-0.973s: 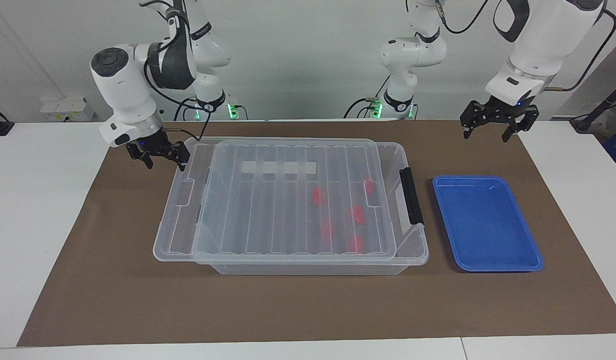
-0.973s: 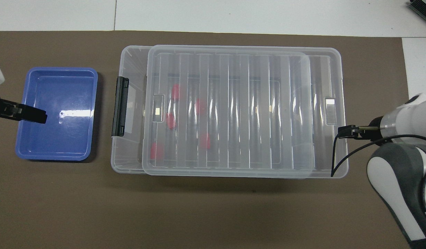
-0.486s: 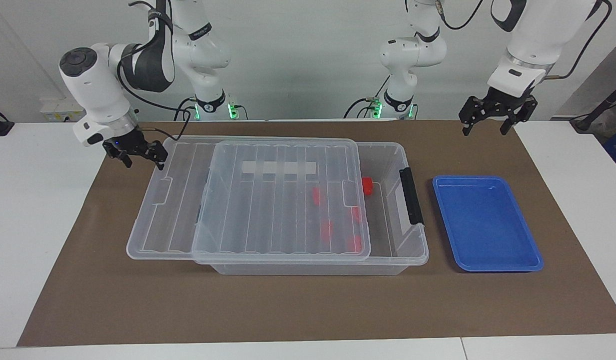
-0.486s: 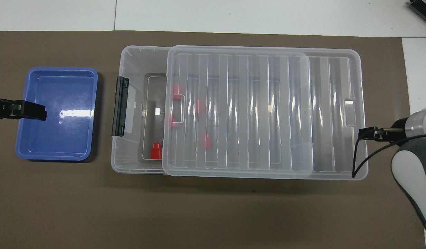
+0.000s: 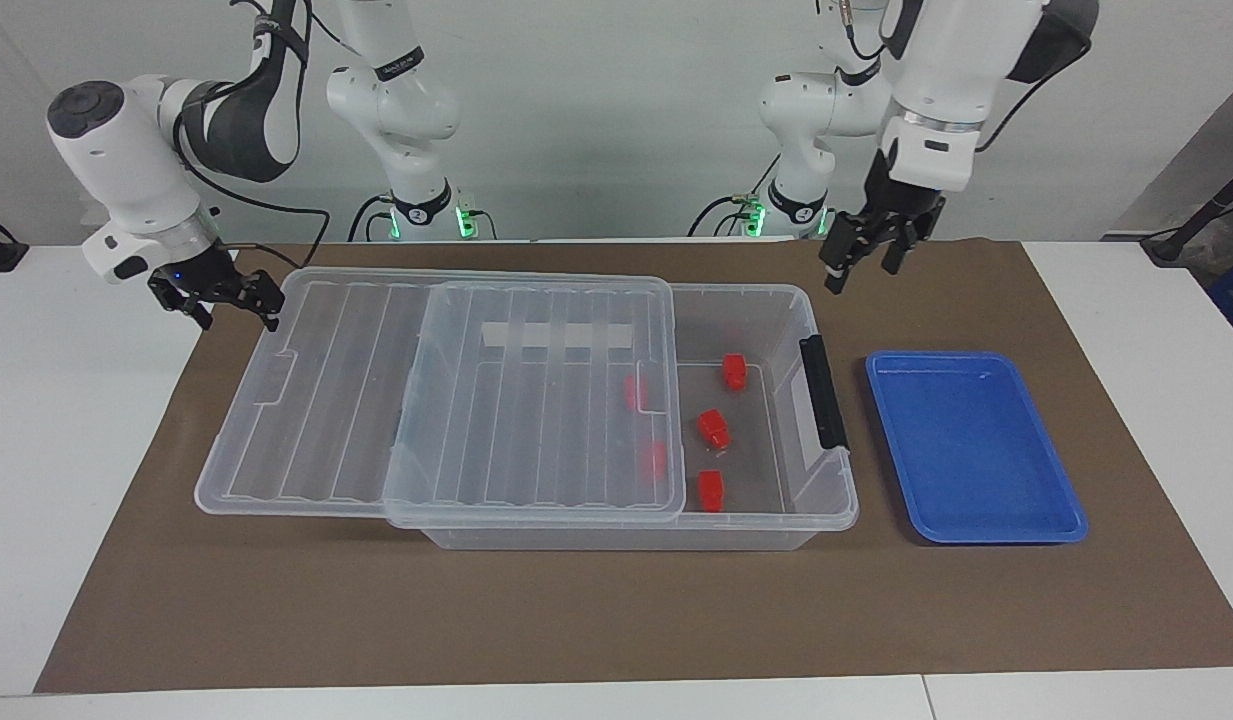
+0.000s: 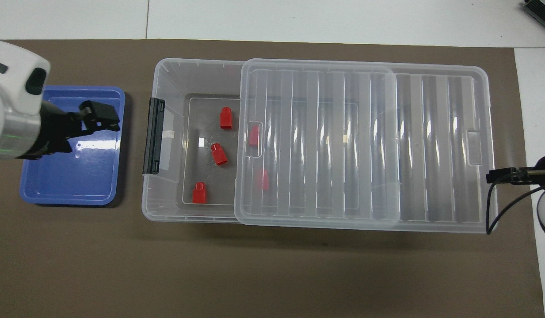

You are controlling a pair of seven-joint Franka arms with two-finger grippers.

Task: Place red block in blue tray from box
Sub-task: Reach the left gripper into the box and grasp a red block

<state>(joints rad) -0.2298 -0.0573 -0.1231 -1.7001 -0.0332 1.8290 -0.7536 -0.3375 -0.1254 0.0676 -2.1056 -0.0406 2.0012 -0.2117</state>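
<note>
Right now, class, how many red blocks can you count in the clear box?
5. Three lie uncovered in the box's open end. Two show through the slid lid. More may be hidden.

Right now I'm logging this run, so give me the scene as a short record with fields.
box: clear bin on the brown mat, open at the left arm's end
lid: resting on the box, overhanging toward the right arm's end
red blocks: five in the box; three uncovered, two under the lid
blue tray: beside the box at the left arm's end, holds no block
left tool: open, empty, in the air near the box's clip end
right tool: open, at the lid's overhanging end
</note>
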